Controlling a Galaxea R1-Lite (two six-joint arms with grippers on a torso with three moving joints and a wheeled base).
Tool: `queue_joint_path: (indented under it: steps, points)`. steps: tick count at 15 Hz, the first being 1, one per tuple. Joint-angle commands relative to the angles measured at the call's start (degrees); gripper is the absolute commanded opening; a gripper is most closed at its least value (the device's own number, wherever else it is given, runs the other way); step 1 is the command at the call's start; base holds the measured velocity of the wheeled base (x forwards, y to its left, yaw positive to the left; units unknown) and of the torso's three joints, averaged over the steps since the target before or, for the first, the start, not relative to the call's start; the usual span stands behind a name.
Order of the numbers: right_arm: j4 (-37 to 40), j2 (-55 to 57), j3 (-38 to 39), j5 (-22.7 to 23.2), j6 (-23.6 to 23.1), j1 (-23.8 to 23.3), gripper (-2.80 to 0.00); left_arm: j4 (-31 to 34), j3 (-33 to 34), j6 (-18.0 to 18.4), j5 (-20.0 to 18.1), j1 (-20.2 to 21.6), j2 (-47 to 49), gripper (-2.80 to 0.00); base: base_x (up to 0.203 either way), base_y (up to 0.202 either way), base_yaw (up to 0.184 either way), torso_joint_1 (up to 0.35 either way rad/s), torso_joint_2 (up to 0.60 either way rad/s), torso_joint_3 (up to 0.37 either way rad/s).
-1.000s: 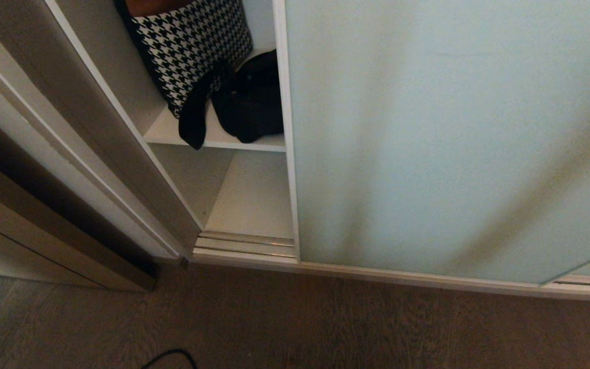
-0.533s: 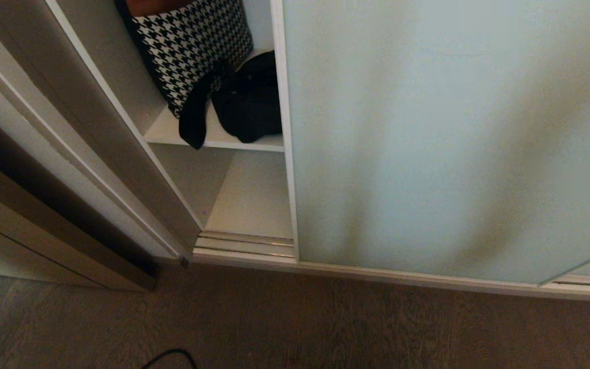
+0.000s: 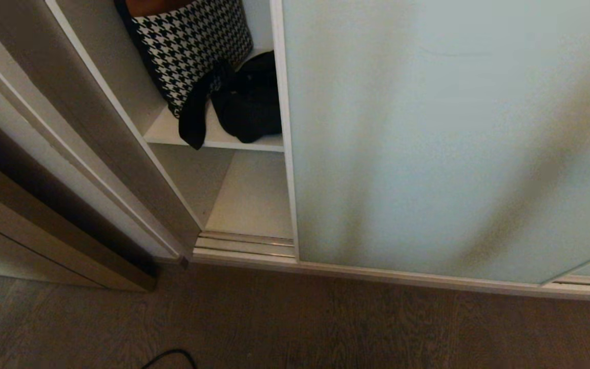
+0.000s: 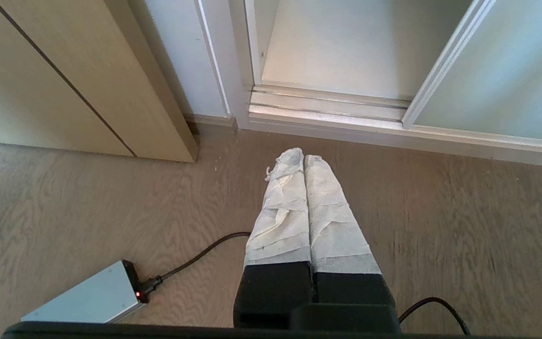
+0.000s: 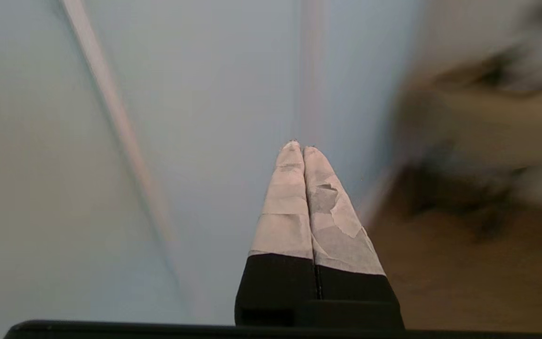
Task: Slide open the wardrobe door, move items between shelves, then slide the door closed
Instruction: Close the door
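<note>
Wood flooring runs up to the sliding wardrobe door, barely ajar; the right gripper, pinched closed and empty beside its glass, should catch the frame edge (not the glass) and push steadily, widening the gap toward the black bag.

Sliding wardrobe door covers most of the wardrobe front; only a narrow gap stays open at its left edge. In that gap, a houndstooth bag and black bag crowd the upper shelf; the compartment below the door's left edge is free.
</note>
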Motion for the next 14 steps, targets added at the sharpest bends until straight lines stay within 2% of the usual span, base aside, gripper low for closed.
queue_joint_path:
  steps: [1, 3, 5, 9, 13, 14]
  points:
    - [-0.3, 7.8, -3.1, 12.9, 5.8, -0.7, -2.8, 0.0, 0.0, 0.0, 0.0, 0.0, 0.1, -2.8, 0.0, 0.0, 0.0, 0.0, 0.0, 0.0]
    - [-0.5, 12.2, -6.1, 24.2, 11.4, -1.0, -2.8, 0.0, 0.0, 0.0, 0.0, 0.0, 0.1, -2.8, 0.0, 0.0, 0.0, 0.0, 0.0, 0.0]
    - [-0.3, 16.8, -10.0, 31.8, 17.6, -1.6, -2.8, 0.0, 0.0, 0.0, 0.0, 0.0, 0.1, -2.8, 0.0, 0.0, 0.0, 0.0, 0.0, 0.0]
    - [-0.4, 22.2, -14.6, 42.7, 29.0, -3.2, -2.8, 0.0, 0.0, 0.0, -0.1, 0.0, 0.1, -2.8, 0.0, 0.0, 0.0, 0.0, 0.0, 0.0]
    - [-0.1, 25.3, -14.1, 51.9, 31.9, -3.1, -2.8, 0.0, 0.0, 0.0, 0.0, 0.0, 0.1, -2.8, 0.0, 0.0, 0.0, 0.0, 0.0, 0.0]
    - [-0.1, 25.8, -14.4, 52.7, 33.5, -3.1, -2.8, 0.0, 0.0, 0.0, 0.0, 0.0, 0.1, -2.8, 0.0, 0.0, 0.0, 0.0, 0.0, 0.0]
